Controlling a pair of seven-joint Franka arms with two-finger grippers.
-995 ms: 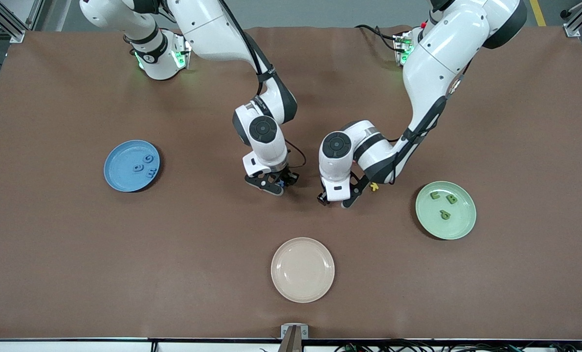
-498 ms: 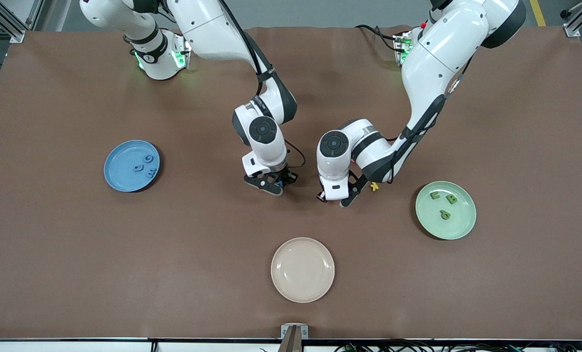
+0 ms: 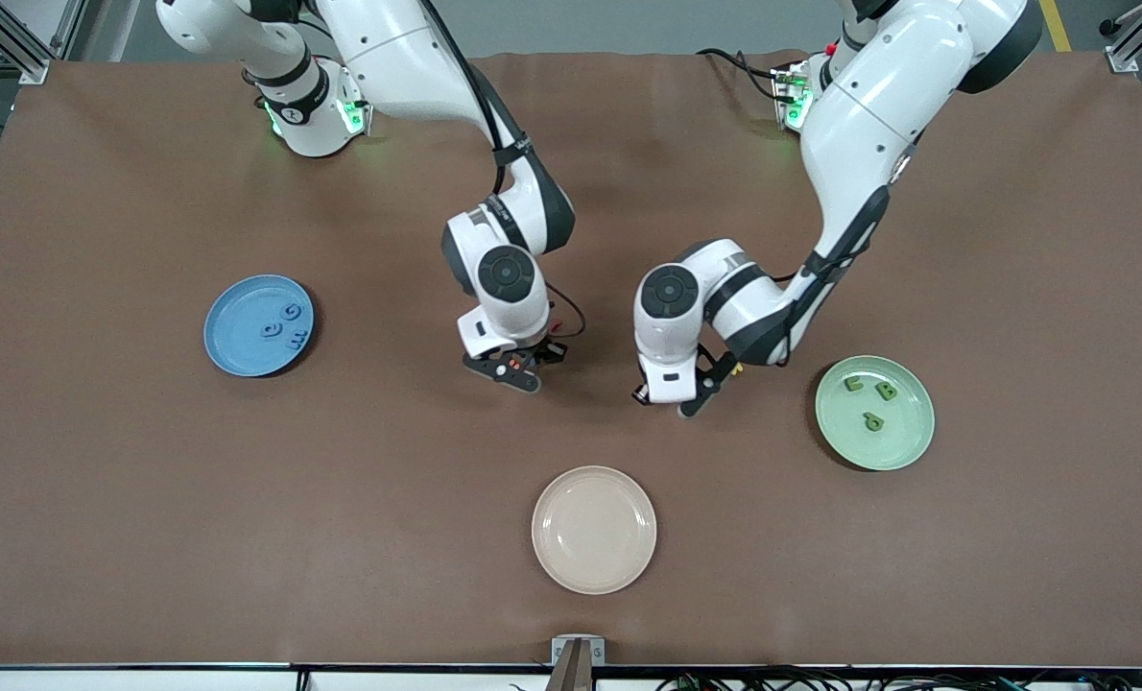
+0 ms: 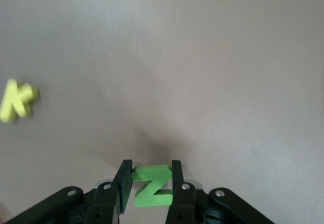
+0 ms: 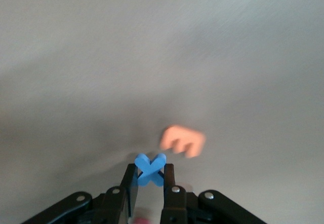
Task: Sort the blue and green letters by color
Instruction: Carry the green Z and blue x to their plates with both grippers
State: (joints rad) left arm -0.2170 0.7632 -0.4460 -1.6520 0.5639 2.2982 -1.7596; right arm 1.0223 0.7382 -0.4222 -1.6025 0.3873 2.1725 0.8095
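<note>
1. left wrist view: left gripper point(image 4: 148, 183) is clamped on the green letter point(image 4: 151, 184); right gripper point(image 5: 150, 181) pinches the blue x point(image 5: 150, 169). each could slip if jolted.
2. blue plate point(image 3: 235, 331), beside the right gripper, holds three blue letters point(image 3: 284, 325); green plate point(image 3: 902, 432), beside the left one, three green letters point(image 3: 870, 399).

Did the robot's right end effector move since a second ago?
Yes. The right end effector, shut on the blue X, has shifted slightly toward the blue plate.
</note>
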